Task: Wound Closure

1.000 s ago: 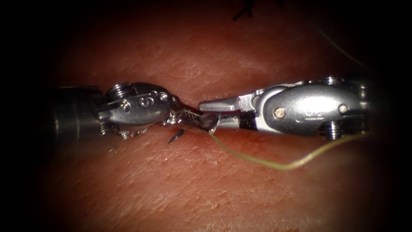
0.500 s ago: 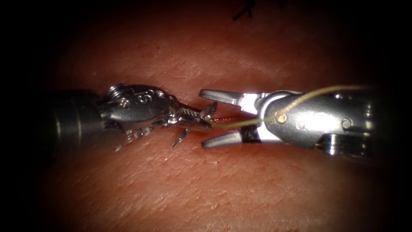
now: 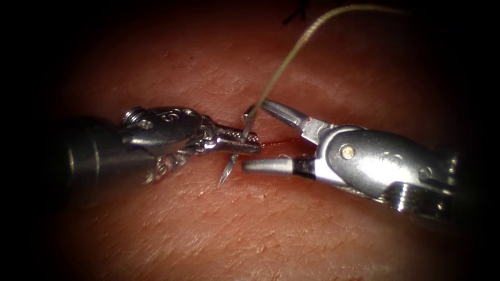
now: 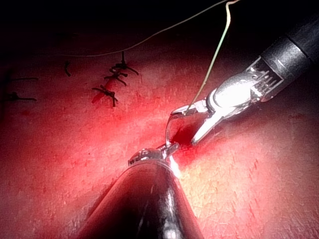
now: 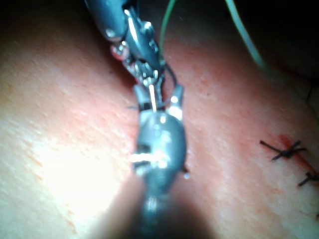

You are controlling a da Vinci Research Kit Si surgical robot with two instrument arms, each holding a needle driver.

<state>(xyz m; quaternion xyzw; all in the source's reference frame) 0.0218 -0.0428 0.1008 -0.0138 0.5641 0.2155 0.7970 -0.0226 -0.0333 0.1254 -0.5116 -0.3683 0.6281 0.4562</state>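
Note:
My left tool (image 3: 254, 144) comes in from the left, jaws shut on the curved needle (image 3: 234, 156) near the middle of its curve. The needle stands steeply. Its point (image 3: 222, 183) hangs low over the tissue (image 3: 250, 229) and is not in it, and its tail is up by the right tool's upper jaw. The thread (image 3: 291, 52) rises from that tail. My right tool (image 3: 252, 136) stands open on either side of the left tool's tip and holds nothing. The left wrist view has the needle (image 4: 168, 130) between the left tool (image 4: 167, 148) and the open right tool (image 4: 192, 124).
A thin red line of fluid (image 3: 278, 141) marks the cut between the right tool's jaws. Finished dark stitches (image 4: 112, 82) lie further along the cut, also seen as stitches (image 5: 285, 149) in the right wrist view. Loose thread (image 4: 149, 37) trails over the tissue.
The right tool's jaws have opened and let go of the needle, which stays in the left tool. The needle has turned steeper, and the thread has swung from below the right tool to above.

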